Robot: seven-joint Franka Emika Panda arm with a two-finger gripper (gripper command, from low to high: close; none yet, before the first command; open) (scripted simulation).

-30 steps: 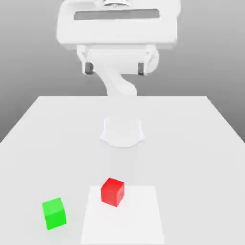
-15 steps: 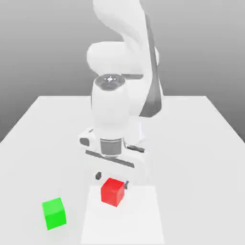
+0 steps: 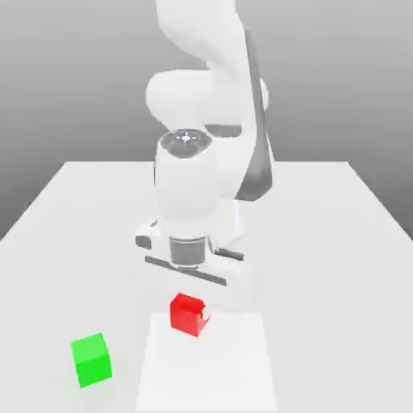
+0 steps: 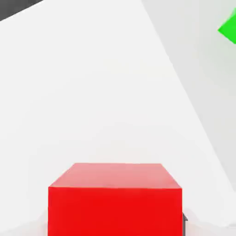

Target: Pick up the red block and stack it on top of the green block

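The red block point(image 3: 185, 314) sits in the near middle of the white table, over a paler square patch point(image 3: 234, 363). My gripper point(image 3: 191, 306) comes straight down onto it and is shut on the block, one finger on each side; the hand hides most of both fingers. The block seems a little off the surface. In the hand view the red block point(image 4: 115, 198) is close up between the fingers. The green block point(image 3: 90, 360) rests on the table toward the exterior view's left, nearer the front edge, apart from the gripper. A corner of the green block point(image 4: 229, 28) shows in the hand view.
The white table point(image 3: 339, 242) stretches wide on both sides, its edges slanting in toward the back. My arm's thick white links point(image 3: 206, 121) rise behind the gripper over the middle of the table.
A second ago the arm was high at the back. It came down over the red block with fingers apart; since then they have shut on it and it has shifted slightly up.
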